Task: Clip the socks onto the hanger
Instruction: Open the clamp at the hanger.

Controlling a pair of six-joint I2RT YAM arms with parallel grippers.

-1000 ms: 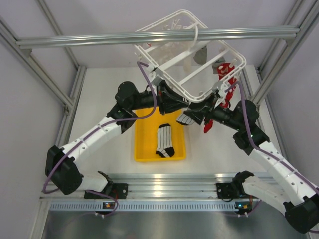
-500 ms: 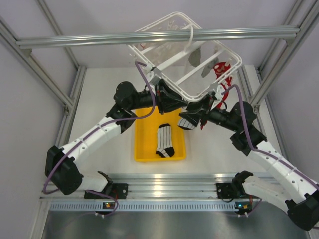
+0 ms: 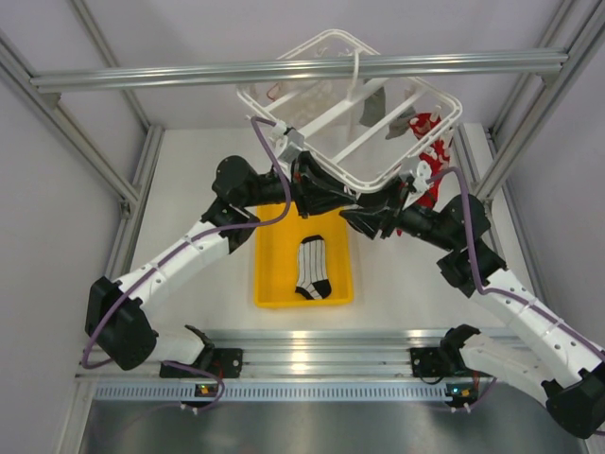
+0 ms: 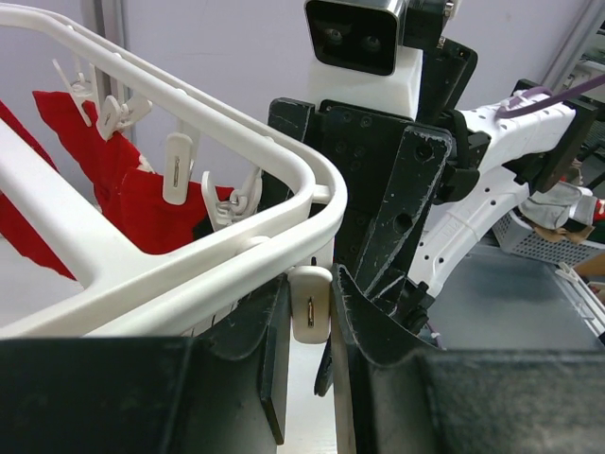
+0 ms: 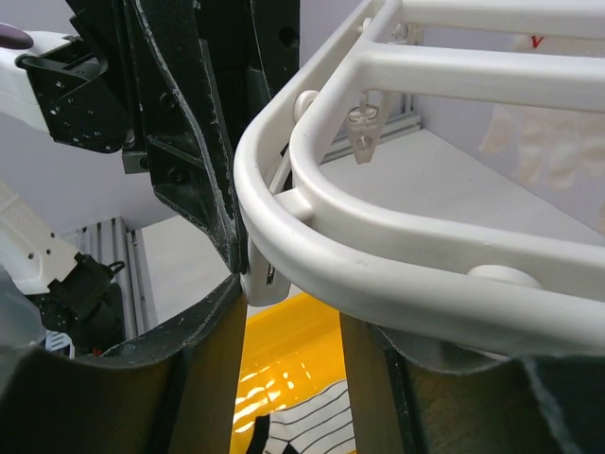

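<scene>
Where the two arms meet, at the near rounded corner of the hanger, little room is left. The left gripper and the right gripper are set tip to tip, just beside each other under the white rim. The left gripper's jaws are drawn narrow. A small white clip hanging from the rim is held between them, with both fingers lying against its sides. The right gripper's jaws are set apart, and nothing is seen pinched between them. The corner of the rim is seen crossing just above the gap and over one finger; whether it is touched there cannot be told. Through that gap a yellow tray is seen below, with a striped sock laid flat in it.

Further out, the hanger is tilted, and its hook is carried on a grey beam that crosses the full width above the arms. Red socks are clipped along its right side, close to the right forearm, and a pale cloth is hung further back. Bare table is seen on both sides of the tray, bounded left and right by slanted frame posts.
</scene>
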